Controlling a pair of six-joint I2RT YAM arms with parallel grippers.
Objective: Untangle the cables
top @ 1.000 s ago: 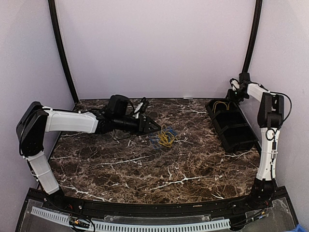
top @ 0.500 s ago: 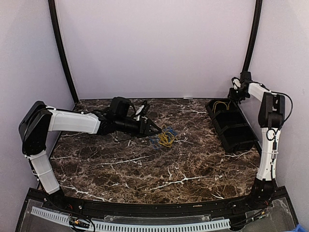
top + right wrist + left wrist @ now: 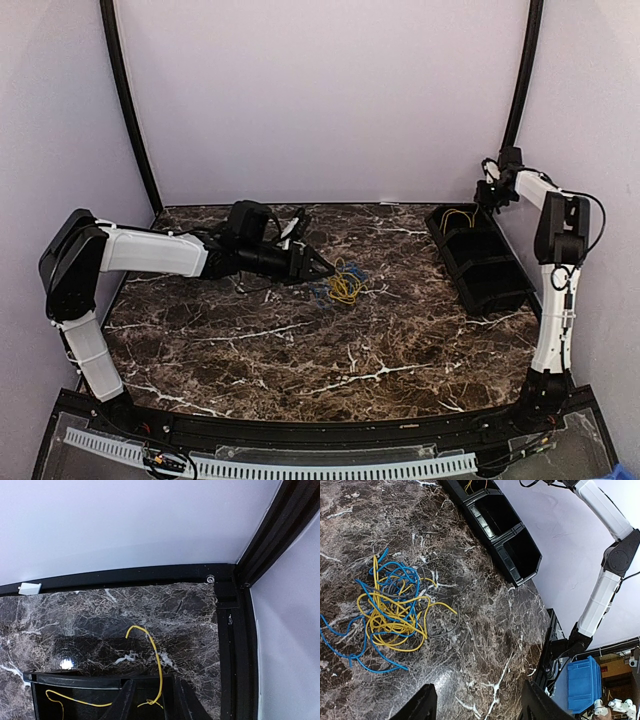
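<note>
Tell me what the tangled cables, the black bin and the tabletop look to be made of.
Cables: thin wire in smooth yellow and blue plastic-looking sheathing, limp enough to lie in loose loops. Black bin: probably moulded plastic, semi-gloss, light glinting off its walls. Tabletop: glossy dark marble pattern with white veins; real stone or printed laminate, cannot tell.

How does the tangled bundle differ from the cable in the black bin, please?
The bundle mixes blue and yellow; the bin cable is yellow only. The bundle is a knotted heap on the table; the bin cable lies loose in the far compartment of the bin. Both are thin wire.
</note>
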